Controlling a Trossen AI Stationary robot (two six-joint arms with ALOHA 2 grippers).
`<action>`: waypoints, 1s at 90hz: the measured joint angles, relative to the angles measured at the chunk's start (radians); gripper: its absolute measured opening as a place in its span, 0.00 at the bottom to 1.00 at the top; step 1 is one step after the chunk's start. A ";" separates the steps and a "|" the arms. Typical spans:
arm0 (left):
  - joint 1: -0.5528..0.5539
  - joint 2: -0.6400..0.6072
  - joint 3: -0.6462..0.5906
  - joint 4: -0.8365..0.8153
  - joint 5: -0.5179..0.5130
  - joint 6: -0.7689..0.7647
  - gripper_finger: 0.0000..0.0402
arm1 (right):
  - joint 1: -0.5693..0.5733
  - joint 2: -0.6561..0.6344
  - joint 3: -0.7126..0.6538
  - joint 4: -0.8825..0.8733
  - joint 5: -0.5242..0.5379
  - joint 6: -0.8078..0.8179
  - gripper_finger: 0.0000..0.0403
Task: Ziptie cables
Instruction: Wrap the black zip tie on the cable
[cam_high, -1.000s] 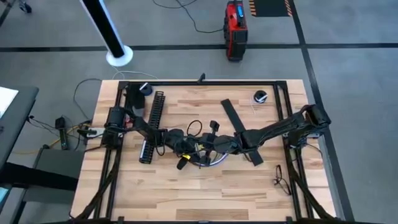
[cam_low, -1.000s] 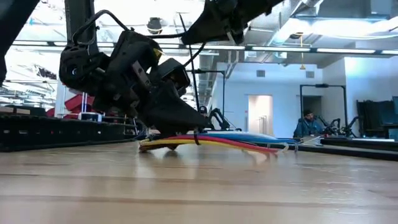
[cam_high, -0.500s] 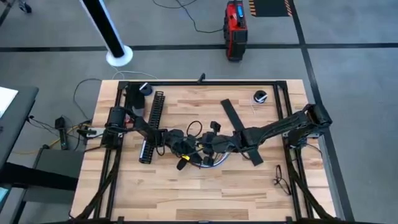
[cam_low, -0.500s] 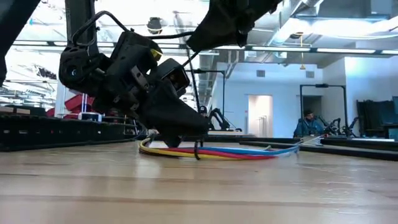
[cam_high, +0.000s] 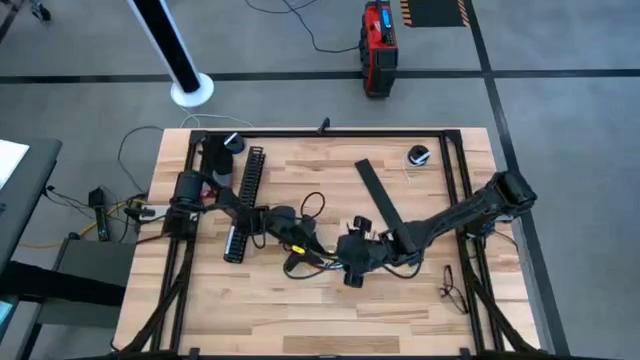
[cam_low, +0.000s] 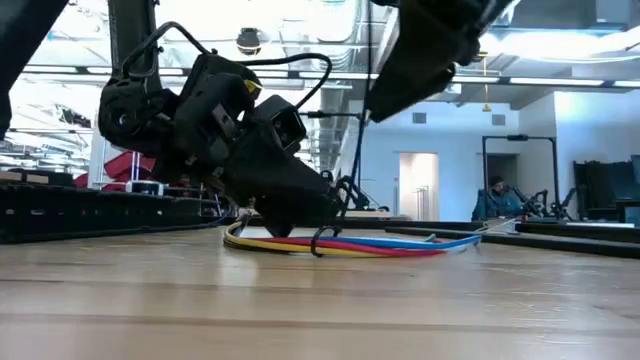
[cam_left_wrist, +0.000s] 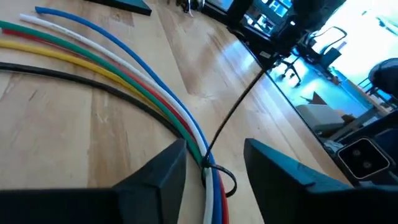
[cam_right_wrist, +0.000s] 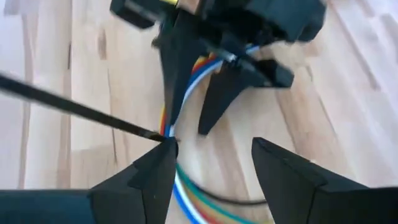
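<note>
The cables (cam_left_wrist: 155, 99), a bundle of blue, white, green, red, yellow and black wires, lie flat on the table (cam_high: 400, 310) and run between the spread fingers of the left hand (cam_left_wrist: 211, 165), which straddles them without pinching; a thin black ziptie (cam_left_wrist: 239, 106) loops round the bundle just at those fingertips, its tail rising away toward the right hand (cam_right_wrist: 208, 165); in the low view the left hand (cam_low: 300, 205) sits down over the near end of the cables (cam_low: 390, 243), the loop showing beside its fingertips; the right hand (cam_high: 352, 262) sits just beside the bundle in the high view, fingers apart, the ziptie tail (cam_right_wrist: 74, 109) touching one fingertip, though whether it is gripped is hard to make out; the wires' far ends fan out free on bare wood; open table lies in front of both hands, and a flat black strip (cam_high: 375, 195) lies behind the right hand.
</note>
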 joint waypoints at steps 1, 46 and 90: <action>0.000 0.000 0.000 -0.001 0.000 0.002 0.39 | 0.001 0.000 -0.003 -0.003 0.000 0.003 0.52; -0.001 0.000 0.000 -0.008 0.011 0.007 0.39 | 0.038 0.038 -0.034 -0.005 0.027 0.129 0.50; -0.002 -0.009 -0.016 -0.058 0.060 0.022 0.39 | 0.000 0.180 -0.035 0.283 0.119 0.190 0.44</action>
